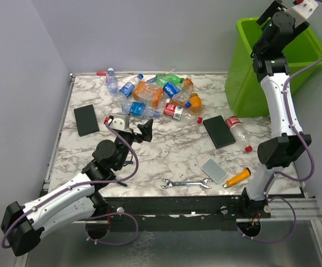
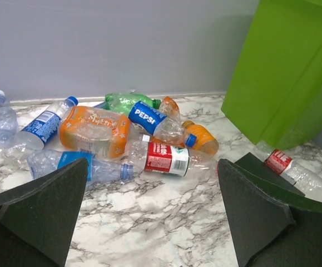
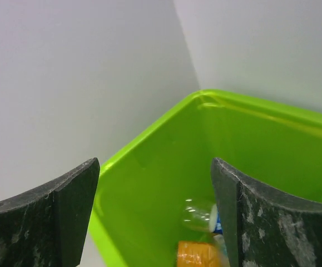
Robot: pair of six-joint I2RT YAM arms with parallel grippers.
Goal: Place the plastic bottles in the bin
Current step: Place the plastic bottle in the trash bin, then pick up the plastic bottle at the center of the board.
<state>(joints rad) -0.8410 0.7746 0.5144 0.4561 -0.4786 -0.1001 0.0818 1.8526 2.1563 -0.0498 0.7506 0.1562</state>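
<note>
The bin (image 1: 244,83) is coloured bright lime green. The table (image 1: 166,156) is patterned as white marble, veined with grey. An orange bottle (image 2: 94,130) and a green bottle (image 2: 122,101) are seen; a blue label (image 2: 149,117) and a red-and-white label (image 2: 166,157) are worn by clear ones.

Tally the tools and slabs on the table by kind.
Black slabs: 2
Grey slab: 1
Wrench: 1
Orange-handled screwdriver: 1
Red-handled item at far edge, kind unclear: 1
Blue-handled tool, partly hidden: 1
Total: 7
</note>
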